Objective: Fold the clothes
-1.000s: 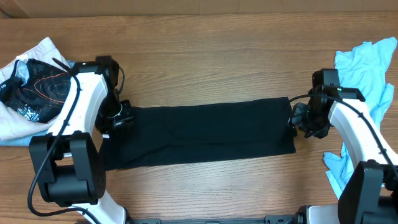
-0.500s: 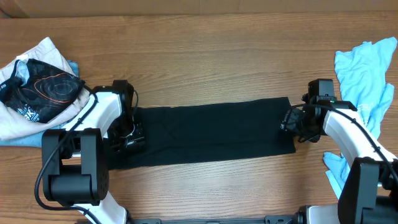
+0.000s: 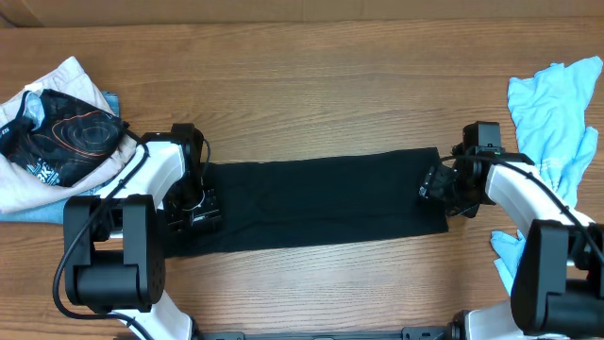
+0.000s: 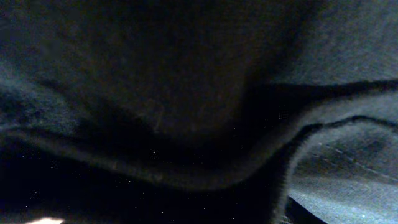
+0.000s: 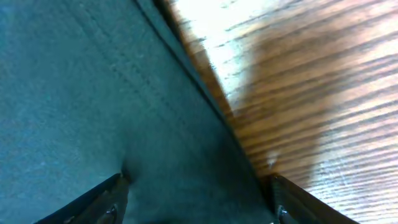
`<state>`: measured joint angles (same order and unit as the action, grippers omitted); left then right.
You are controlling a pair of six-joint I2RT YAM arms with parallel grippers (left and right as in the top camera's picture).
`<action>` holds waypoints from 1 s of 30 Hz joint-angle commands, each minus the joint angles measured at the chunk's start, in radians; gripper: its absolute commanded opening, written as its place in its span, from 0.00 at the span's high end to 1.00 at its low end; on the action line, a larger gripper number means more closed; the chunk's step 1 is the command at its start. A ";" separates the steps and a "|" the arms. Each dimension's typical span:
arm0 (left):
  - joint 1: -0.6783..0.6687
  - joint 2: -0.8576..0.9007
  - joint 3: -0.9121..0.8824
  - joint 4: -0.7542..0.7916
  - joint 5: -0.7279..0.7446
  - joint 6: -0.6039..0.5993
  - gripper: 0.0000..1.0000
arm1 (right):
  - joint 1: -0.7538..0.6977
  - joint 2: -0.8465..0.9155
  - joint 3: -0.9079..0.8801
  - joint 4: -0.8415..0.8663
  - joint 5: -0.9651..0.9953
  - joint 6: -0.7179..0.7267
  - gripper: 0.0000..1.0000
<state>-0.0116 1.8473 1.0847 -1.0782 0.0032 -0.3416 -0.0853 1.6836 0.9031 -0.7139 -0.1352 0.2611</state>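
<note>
The clothes, a plain black T-shirt, lie folded into a long flat band across the table's middle. My left gripper rests low on the band's left end. The left wrist view is filled with dark folds of the shirt, and no fingers show there. My right gripper sits over the band's right end. In the right wrist view its fingers stand wide apart, open, with flat shirt fabric between them and the hem running beside bare wood.
A pile of white cloth with a black swirl-print garment lies at the far left. Light blue cloth is heaped at the right edge, with more of it near the right arm's base. Bare wooden table extends behind the shirt.
My left gripper has come down from the shirt's upper-left corner onto its left end. My right gripper has shifted left over the right end, its fingers spreading wider.
</note>
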 commanded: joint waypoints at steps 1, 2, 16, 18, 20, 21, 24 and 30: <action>0.006 -0.023 -0.011 0.010 -0.014 -0.011 0.41 | -0.003 0.049 -0.007 0.023 -0.017 0.000 0.25; 0.006 -0.023 -0.011 0.010 -0.014 -0.011 0.41 | -0.003 0.060 -0.007 0.031 -0.017 0.000 0.25; 0.006 -0.023 -0.011 0.010 -0.013 -0.011 0.41 | -0.003 0.093 -0.007 0.051 -0.229 -0.117 0.77; 0.006 -0.023 -0.011 0.010 -0.013 -0.010 0.41 | -0.003 0.092 -0.007 0.057 -0.229 -0.116 0.96; 0.006 -0.023 -0.010 0.010 -0.013 -0.010 0.41 | -0.003 0.092 -0.006 0.066 -0.222 -0.108 0.96; 0.006 -0.023 -0.009 0.011 -0.013 -0.010 0.42 | -0.003 0.092 -0.005 0.068 -0.221 -0.108 0.96; 0.006 -0.023 0.005 0.022 -0.013 -0.008 0.43 | -0.004 0.088 0.006 0.075 -0.168 -0.067 0.96; 0.005 -0.023 0.099 0.023 -0.006 0.005 0.42 | -0.006 0.038 0.061 0.069 -0.112 -0.042 0.96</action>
<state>-0.0116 1.8473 1.1069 -1.0641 0.0036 -0.3412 -0.0956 1.7504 0.9226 -0.6483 -0.3187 0.1947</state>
